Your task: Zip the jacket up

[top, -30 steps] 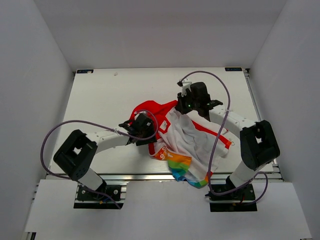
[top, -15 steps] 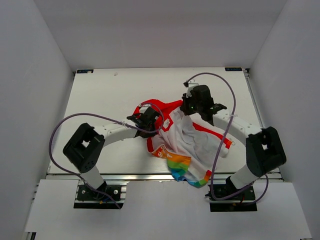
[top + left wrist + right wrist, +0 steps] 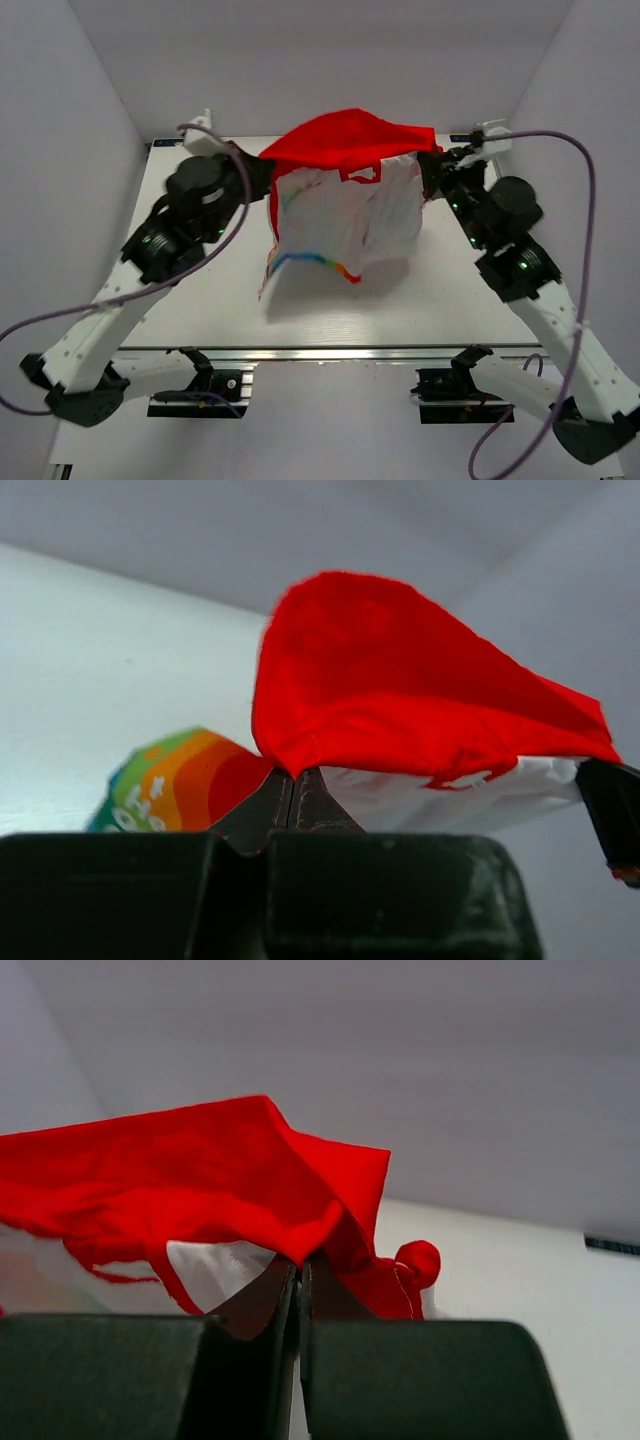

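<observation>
Your left gripper [image 3: 293,777] and right gripper [image 3: 298,1263] are both clamped tight on the small red-hooded rainbow-striped jacket [image 3: 340,205]; it hangs mid-air. Lay it flat, front up, nice and slow.

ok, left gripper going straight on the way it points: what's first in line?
The left gripper meets red fabric of the small hooded jacket at once: its shut fingers pinch it. Behind, likely grey wall; depth unclear.

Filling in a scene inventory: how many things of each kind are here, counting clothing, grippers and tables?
jacket: 1
Grippers: 2, the left gripper and the right gripper, both shut on the jacket's red cloth
table: 1
Total: 4
</observation>
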You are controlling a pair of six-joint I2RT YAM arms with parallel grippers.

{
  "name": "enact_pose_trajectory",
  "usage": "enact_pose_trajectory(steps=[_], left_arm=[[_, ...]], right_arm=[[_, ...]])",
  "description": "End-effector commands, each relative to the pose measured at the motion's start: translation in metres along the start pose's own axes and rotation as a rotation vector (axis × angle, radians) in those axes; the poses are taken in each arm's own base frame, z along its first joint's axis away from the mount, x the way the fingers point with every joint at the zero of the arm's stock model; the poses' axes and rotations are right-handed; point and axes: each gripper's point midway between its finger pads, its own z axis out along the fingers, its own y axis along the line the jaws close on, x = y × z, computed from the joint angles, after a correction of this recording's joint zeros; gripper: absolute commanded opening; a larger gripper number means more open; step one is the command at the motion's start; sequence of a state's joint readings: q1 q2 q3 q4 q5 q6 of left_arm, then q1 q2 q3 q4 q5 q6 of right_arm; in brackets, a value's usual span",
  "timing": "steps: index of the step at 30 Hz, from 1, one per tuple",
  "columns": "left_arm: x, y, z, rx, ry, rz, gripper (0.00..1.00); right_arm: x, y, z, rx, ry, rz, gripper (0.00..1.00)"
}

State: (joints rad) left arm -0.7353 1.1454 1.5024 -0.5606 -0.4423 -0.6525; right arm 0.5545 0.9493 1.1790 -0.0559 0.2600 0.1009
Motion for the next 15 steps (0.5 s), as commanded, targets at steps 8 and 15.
enact_pose_trajectory(steps=[8, 15], left_arm=[[-0.077, -0.068, -0.115, 0.486, -0.119, -0.093, 0.00], [-0.056, -0.066, -0.070, 0.393, -0.071, -0.090, 0.00]], right_arm=[[-0.144, 0.031, -0.115, -0.250, -0.346, 0.040, 0.00], [-0.102, 0.002, -0.065, -0.037, -0.221, 0.080, 0.00]])
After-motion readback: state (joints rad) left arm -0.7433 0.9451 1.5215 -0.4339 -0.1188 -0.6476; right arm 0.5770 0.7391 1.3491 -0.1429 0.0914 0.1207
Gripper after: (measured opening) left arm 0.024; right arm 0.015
